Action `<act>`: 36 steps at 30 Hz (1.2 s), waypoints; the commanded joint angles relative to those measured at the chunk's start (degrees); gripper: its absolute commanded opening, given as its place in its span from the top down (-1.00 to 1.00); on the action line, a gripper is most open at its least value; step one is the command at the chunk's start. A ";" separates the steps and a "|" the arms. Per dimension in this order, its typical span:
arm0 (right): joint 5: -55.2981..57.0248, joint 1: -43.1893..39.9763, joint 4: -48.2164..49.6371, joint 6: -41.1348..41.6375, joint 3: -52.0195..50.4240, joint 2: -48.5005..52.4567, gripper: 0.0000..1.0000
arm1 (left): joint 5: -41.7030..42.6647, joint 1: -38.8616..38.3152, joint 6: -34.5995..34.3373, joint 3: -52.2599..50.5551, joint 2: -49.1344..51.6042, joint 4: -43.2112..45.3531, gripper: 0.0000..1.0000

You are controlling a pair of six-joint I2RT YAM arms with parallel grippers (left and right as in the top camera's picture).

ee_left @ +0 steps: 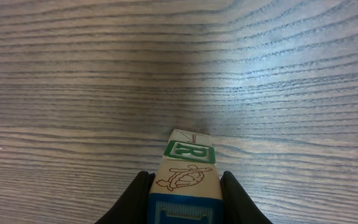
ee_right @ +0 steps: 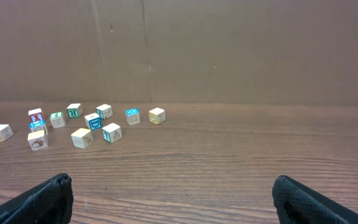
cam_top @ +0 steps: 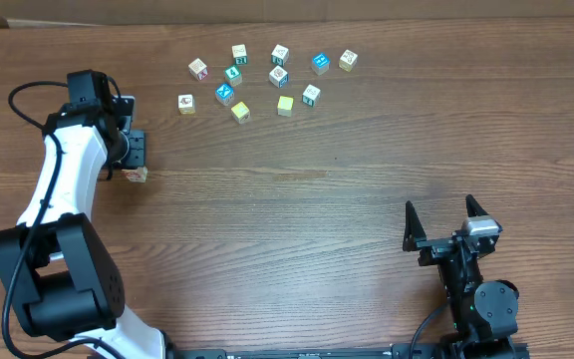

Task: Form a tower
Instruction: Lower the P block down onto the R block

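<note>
Surface [cam_top: 317, 199]: brown wood-grain top that fills the overhead view, with the grain running from 9 to 3 o'clock.
Wall [ee_right: 229, 50]: plain brown panels with faint upright seams, standing along the surface's far edge at 12 o'clock.
Left arm [cam_top: 63, 170]: white and black, rising from 7 o'clock and folding back over the surface's 9 o'clock side.
Left end effector [cam_top: 135, 150]: at about 10 o'clock, with its dark fingers [ee_left: 135, 196] narrow and clamped on the tower from both sides.
Tower [ee_left: 185, 174]: a narrow run of small wooden cubes held between those fingers. The nearest face is blue, followed by a brown turtle drawing and then a green letter R. The last cube is pale with a red mark, and its far end is down at the surface. I cannot tell whether the run is upright or tilted.
Loose cubes [cam_top: 279, 76]: about a dozen, scattered singly at 12 o'clock, well apart from the tower. They are white, blue, green and yellow.
Right end effector [cam_top: 441, 206]: at 5 o'clock, spread wide, with nothing between its fingers.
</note>
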 commanded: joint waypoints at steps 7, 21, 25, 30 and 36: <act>-0.02 -0.15 0.24 -0.11 -0.59 -0.04 -1.00 | 0.87 0.26 -0.39 -0.26 2.67 0.66 0.56; -0.02 -0.15 0.24 -0.11 -0.59 -0.04 -1.00 | 0.85 0.26 -0.39 -0.26 2.67 0.87 0.31; -0.02 -0.15 0.24 -0.11 -0.59 -0.04 -1.00 | 0.87 0.26 -0.39 -0.26 2.67 0.90 0.42; -0.02 -0.15 0.24 -0.11 -0.59 -0.04 -1.00 | 0.70 0.26 -0.37 -0.26 2.67 1.03 0.46; -0.02 -0.15 0.24 -0.11 -0.59 -0.04 -1.00 | 0.68 0.26 -0.35 -0.20 2.67 1.09 0.28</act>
